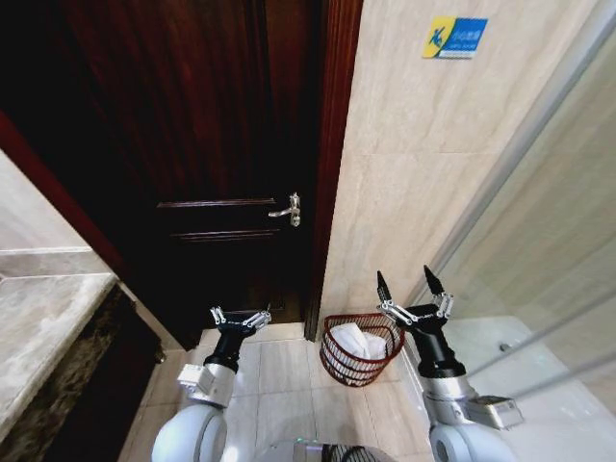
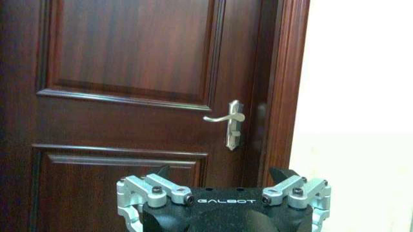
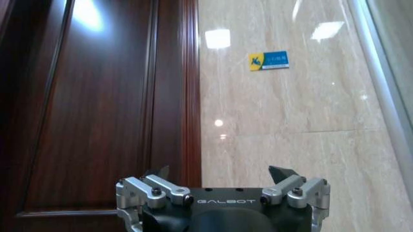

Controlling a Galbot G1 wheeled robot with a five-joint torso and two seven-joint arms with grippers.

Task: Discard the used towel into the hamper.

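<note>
You can read "GALBOT" in white on the black body of each gripper in the wrist views. High on the tiled wall (image 1: 423, 173) sits a small blue and yellow sign (image 1: 454, 38); its writing is too small to read. The hamper (image 1: 361, 348) stands on the floor at the foot of that wall, just right of the dark wooden door (image 1: 192, 144) with its silver handle (image 1: 289, 210). A white towel (image 1: 358, 340) lies inside it. Your right gripper (image 1: 412, 282) hangs released, fingers spread, above and just right of the hamper. Your left gripper (image 1: 240, 317) is also spread and empty, facing the door, left of the hamper.
</note>
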